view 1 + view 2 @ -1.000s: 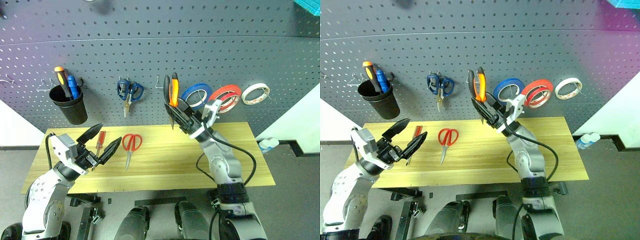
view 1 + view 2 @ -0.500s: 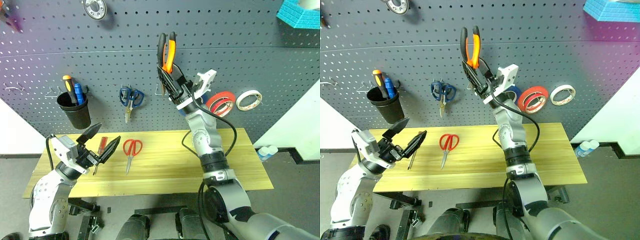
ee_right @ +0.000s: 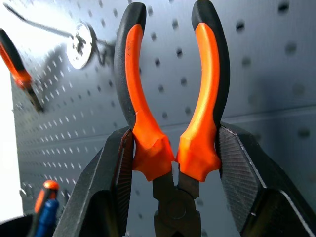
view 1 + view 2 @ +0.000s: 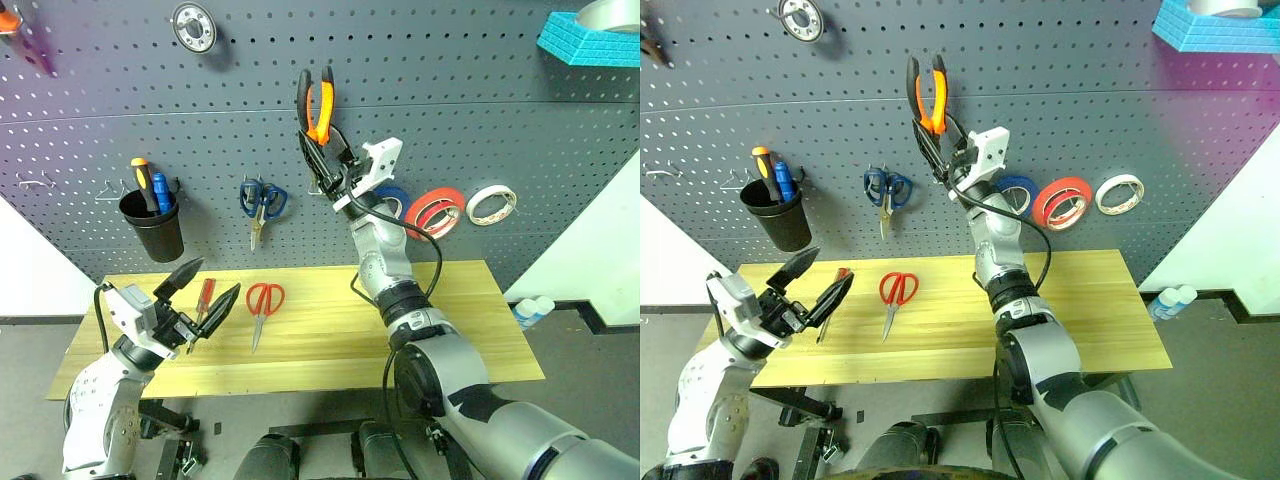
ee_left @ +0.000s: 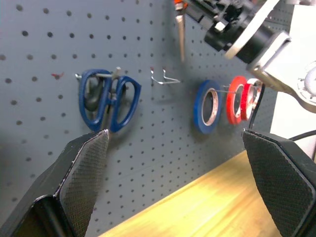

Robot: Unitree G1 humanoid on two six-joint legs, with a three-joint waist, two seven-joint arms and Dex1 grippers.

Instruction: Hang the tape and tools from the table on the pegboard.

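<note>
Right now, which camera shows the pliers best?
The right wrist view: the pliers stand handles-up, clamped in the right end effector. The eye views show them small against the pegboard; the left wrist view catches their tip.

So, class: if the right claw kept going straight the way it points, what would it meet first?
Probably the pegboard: the right claw, shut on the pliers, points up at its bare holes. The gap is unclear.
</note>
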